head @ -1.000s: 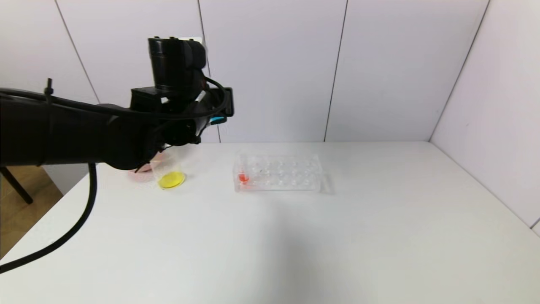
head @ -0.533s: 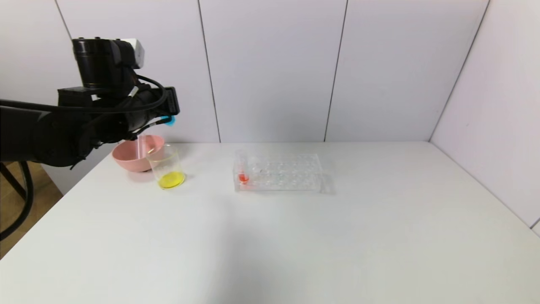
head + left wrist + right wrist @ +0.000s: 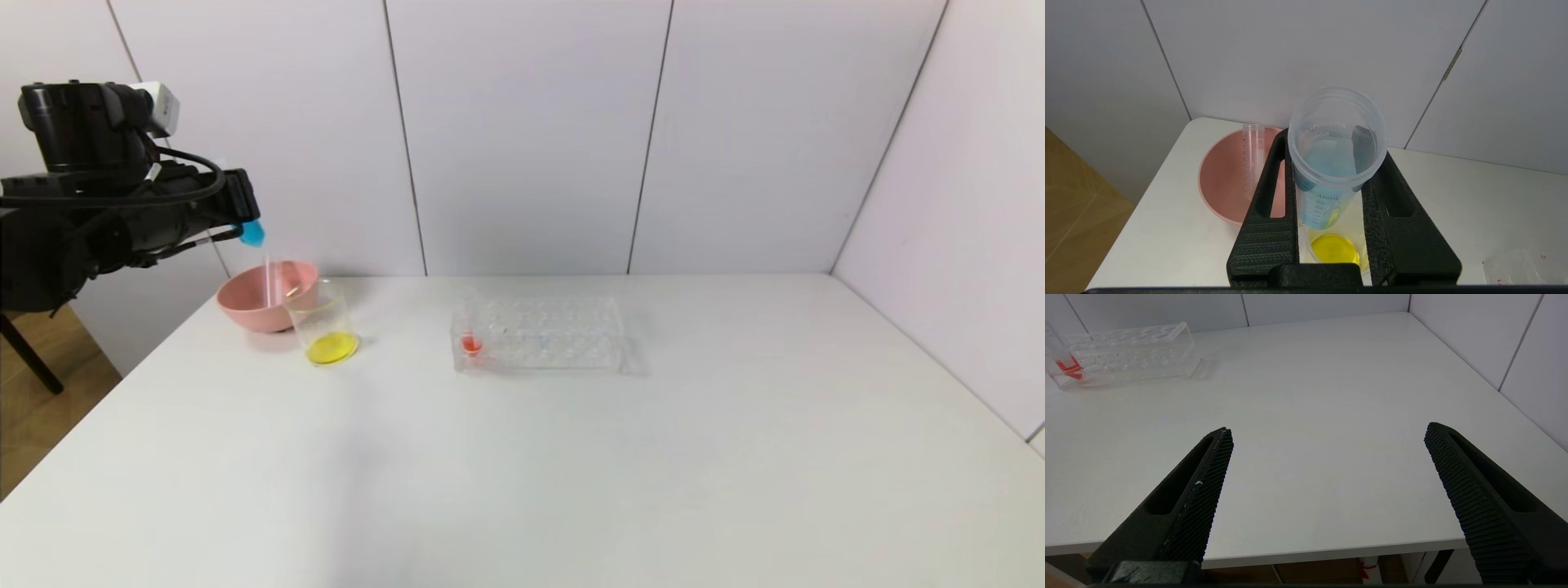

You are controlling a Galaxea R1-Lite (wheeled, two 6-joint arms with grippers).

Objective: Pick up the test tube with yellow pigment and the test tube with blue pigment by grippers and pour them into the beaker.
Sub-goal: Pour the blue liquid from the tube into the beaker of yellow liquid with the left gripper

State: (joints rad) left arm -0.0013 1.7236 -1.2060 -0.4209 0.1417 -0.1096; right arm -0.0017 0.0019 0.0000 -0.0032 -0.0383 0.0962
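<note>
My left gripper (image 3: pixel 243 204) hangs high at the table's back left corner, shut on the test tube with blue pigment (image 3: pixel 252 234). In the left wrist view that tube (image 3: pixel 1337 139) shows its open mouth between the black fingers (image 3: pixel 1267 228), with the blue liquid low inside. The beaker (image 3: pixel 325 322) stands on the table below and to the right of the tube, a yellow pool (image 3: pixel 1335 250) at its bottom. No test tube with yellow pigment is in view. My right gripper (image 3: pixel 1327 430) is open over the table's near edge, holding nothing.
A pink bowl (image 3: pixel 245 306) sits just left of the beaker with an empty clear graduated tube (image 3: pixel 1252 155) leaning in it. A clear tube rack (image 3: pixel 539 333) mid-table holds a tube with red liquid (image 3: pixel 469 343). The table's left edge runs close to the bowl.
The left arm has swung to the left with the blue tube, from beside the rack to past the beaker, uncovering the pink bowl. Its grip stays shut.
</note>
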